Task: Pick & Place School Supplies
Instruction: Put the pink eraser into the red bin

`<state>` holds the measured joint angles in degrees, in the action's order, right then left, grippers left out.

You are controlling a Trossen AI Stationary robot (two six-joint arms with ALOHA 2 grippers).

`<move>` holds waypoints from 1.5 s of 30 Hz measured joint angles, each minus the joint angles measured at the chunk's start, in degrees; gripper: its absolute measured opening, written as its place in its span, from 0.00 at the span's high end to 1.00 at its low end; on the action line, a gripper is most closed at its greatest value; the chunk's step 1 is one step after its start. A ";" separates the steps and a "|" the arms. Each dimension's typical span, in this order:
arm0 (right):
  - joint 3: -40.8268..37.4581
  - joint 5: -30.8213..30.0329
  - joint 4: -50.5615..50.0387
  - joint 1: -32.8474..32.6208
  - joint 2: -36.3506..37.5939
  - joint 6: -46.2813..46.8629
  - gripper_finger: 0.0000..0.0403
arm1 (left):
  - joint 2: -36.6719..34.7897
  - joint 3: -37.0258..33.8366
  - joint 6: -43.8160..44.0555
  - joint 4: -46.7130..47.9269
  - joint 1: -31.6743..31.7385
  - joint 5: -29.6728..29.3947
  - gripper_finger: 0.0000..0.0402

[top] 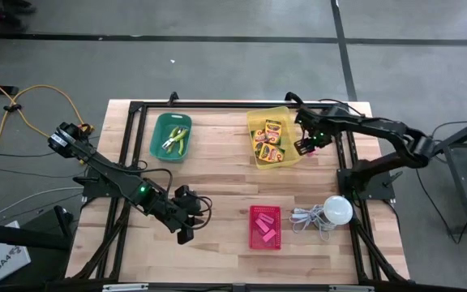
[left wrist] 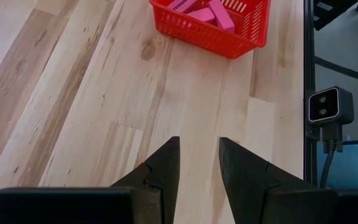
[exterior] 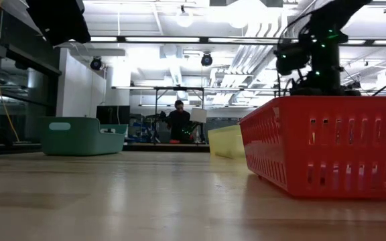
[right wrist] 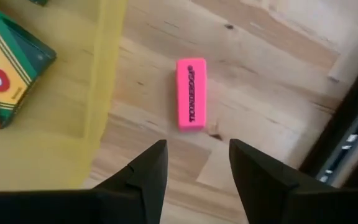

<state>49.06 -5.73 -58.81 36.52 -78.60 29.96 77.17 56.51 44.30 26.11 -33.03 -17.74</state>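
I have the right tool (right wrist: 194,168) hovering just beside the yellow bin (top: 276,136), fingers spread and empty. A pink eraser (right wrist: 191,93) lies flat on the worktop (top: 225,195) beneath it, just outside that bin. Crayon boxes (top: 269,139) sit inside the bin. My left tool (left wrist: 197,163) waits part-open, empty, well away from the bin, facing the red basket (left wrist: 219,37).

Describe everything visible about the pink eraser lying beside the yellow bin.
The pink eraser is a small oblong block, bright pink, with dark print along its top face. It lies flat on the bare wooden table, just outside the yellow bin, apart from its wall. Nothing touches it; the right gripper hangs open above it.
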 joint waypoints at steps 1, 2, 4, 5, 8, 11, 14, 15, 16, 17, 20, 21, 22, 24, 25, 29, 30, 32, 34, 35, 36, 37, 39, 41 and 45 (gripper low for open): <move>-1.35 0.87 1.27 0.66 1.01 -0.32 0.60 | 0.00 0.00 -0.01 0.02 0.02 0.00 0.73; -2.63 1.63 2.49 1.23 1.89 -0.69 0.60 | 0.00 0.00 0.01 0.01 0.01 0.00 0.73; -4.51 1.61 4.87 1.86 3.44 -1.35 0.60 | 0.00 0.00 -0.01 0.00 0.02 0.00 0.73; -5.35 1.67 5.89 2.05 4.02 -1.64 0.60 | 0.00 0.00 -0.01 0.02 0.02 0.00 0.73; -7.69 2.57 8.50 3.03 4.78 -2.25 0.60 | 0.00 0.00 0.04 0.00 0.02 0.00 0.73; -9.78 4.23 12.24 4.11 4.96 -3.46 0.60 | 0.00 0.00 0.08 0.00 0.02 -0.02 0.73; -11.38 4.55 14.39 4.82 4.93 -4.78 0.60 | 0.00 0.00 0.10 -0.02 0.02 -0.02 0.73; -11.73 4.38 15.25 4.83 4.93 -4.92 0.60 | 0.00 0.00 0.12 -0.02 0.02 -0.02 0.73; -11.96 4.23 15.61 4.83 4.93 -5.12 0.60 | 0.00 0.00 0.12 -0.02 0.02 -0.02 0.73; -12.28 3.93 16.10 4.83 4.93 -5.56 0.60 | 0.00 0.00 0.13 -0.02 0.02 -0.02 0.73; -13.15 4.27 17.76 4.90 4.91 -6.28 0.60 | 0.00 0.00 0.20 0.00 0.02 -0.02 0.73; -13.54 4.30 18.64 4.91 4.91 -6.57 0.60 | 0.00 0.00 0.30 -0.04 0.02 -0.04 0.73; -13.93 4.40 19.24 4.91 4.86 -6.88 0.60 | 0.00 0.00 0.30 -0.03 0.02 -0.04 0.73; -14.71 4.47 19.93 4.89 4.83 -7.29 0.60 | 0.00 0.00 0.30 -0.04 0.02 -0.04 0.73; -14.90 4.38 20.11 4.89 4.83 -7.33 0.60 | 0.00 0.00 0.30 -0.04 0.02 -0.05 0.73; -15.49 4.35 20.48 5.23 4.80 -7.76 0.60 | 0.00 0.00 0.30 -0.04 0.02 -0.07 0.73; -15.48 4.36 20.64 5.47 4.80 -7.77 0.60 | 0.00 0.00 0.30 -0.04 0.02 -0.07 0.73; -15.47 4.36 20.93 5.91 4.80 -7.78 0.60 | 0.00 0.00 0.30 -0.04 0.02 -0.08 0.73; -15.47 4.39 20.98 6.20 4.80 -7.79 0.60 | 0.00 0.00 0.30 -0.05 0.02 -0.07 0.73; -15.47 4.41 20.98 6.32 4.80 -7.79 0.60 | 0.00 0.00 0.39 -0.06 0.02 -0.08 0.73; -15.47 4.40 20.98 6.38 4.80 -7.81 0.60 | 0.00 0.00 0.54 -0.05 0.02 -0.07 0.73; -15.47 4.42 21.00 6.38 4.80 -7.81 0.60 | 0.00 0.00 0.54 -0.05 0.02 -0.09 0.73; -15.47 4.64 21.47 6.38 4.80 -7.94 0.60 | 0.00 0.00 0.54 -0.06 0.02 -0.08 0.73; -15.47 4.94 22.52 6.37 4.80 -7.91 0.60 | 0.00 0.00 0.56 -0.07 0.02 -0.08 0.73; -15.47 5.67 23.64 6.36 4.78 -7.90 0.60 | 0.00 0.00 0.74 -0.07 0.02 -0.07 0.73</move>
<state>33.58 -0.05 -35.17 42.87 -73.82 22.06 77.17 56.51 45.04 26.04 -33.01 -17.80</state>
